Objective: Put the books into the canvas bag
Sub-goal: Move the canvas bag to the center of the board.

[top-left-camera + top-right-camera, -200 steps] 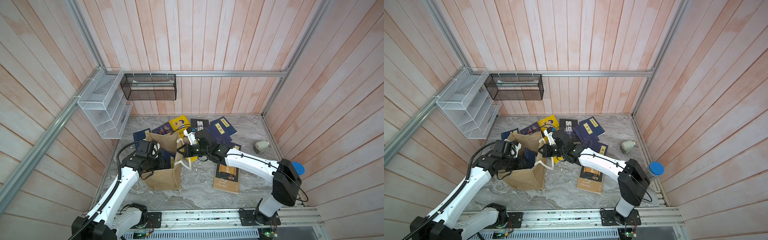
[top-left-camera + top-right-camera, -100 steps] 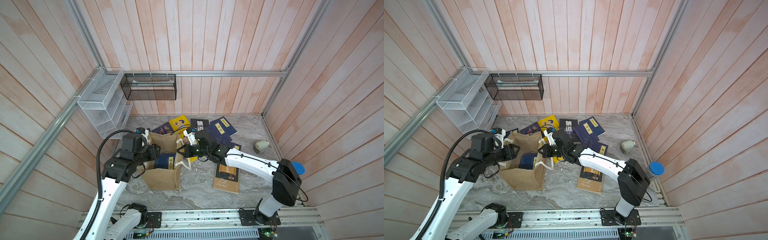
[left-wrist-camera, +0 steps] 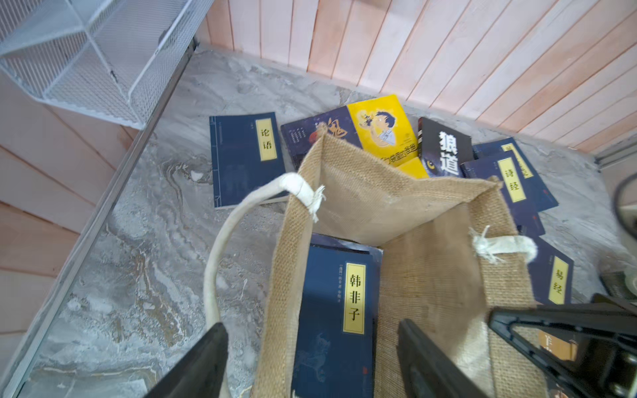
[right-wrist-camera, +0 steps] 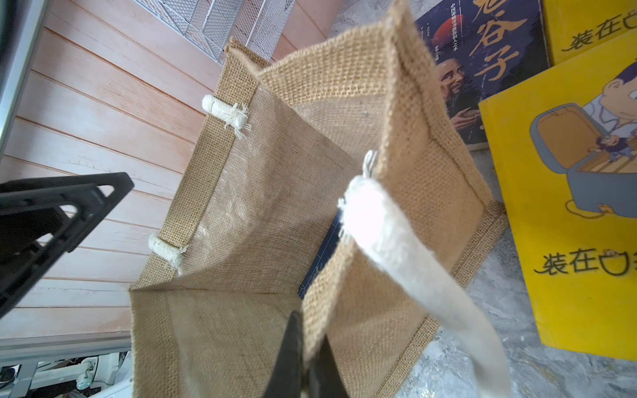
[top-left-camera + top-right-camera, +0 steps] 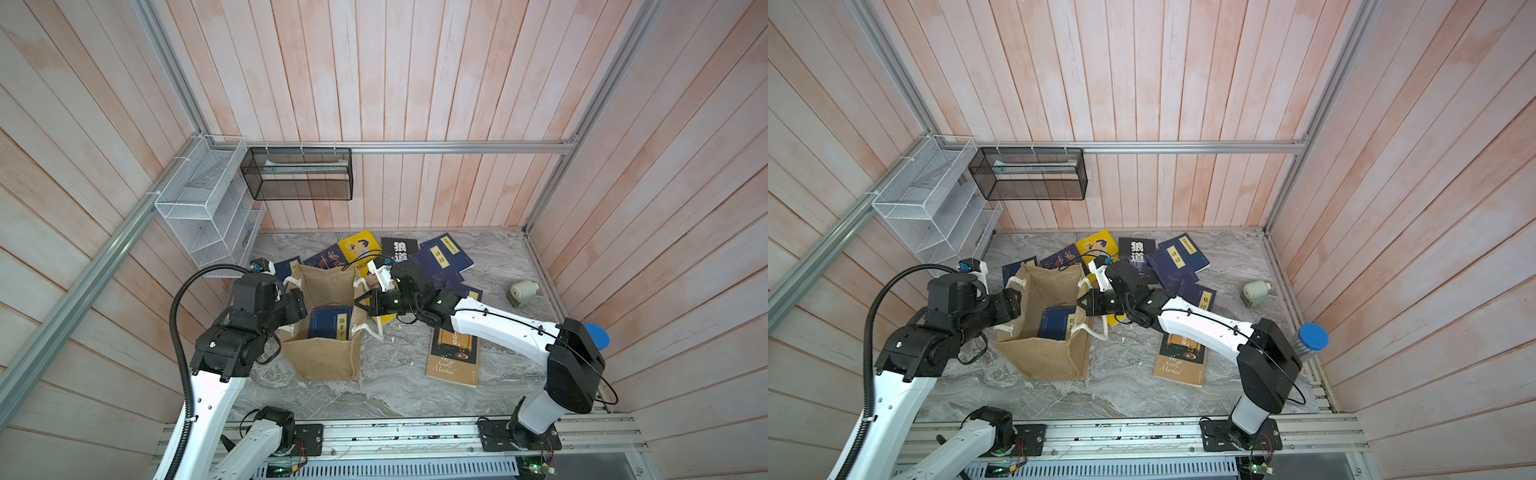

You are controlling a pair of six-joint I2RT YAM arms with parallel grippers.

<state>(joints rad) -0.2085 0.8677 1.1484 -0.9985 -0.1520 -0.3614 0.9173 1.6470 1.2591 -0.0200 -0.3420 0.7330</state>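
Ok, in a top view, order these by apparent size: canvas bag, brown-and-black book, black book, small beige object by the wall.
1. canvas bag
2. brown-and-black book
3. black book
4. small beige object

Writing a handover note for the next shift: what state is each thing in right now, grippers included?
canvas bag, upright, mouth open.
navy book, lying flat inside the bag, ungripped.
left gripper, open, empty, by the bag's rim.
right gripper, shut on the bag's rim.
brown-and-black book, flat on the table, outside the bag.
black book, flat on the table, outside the bag.
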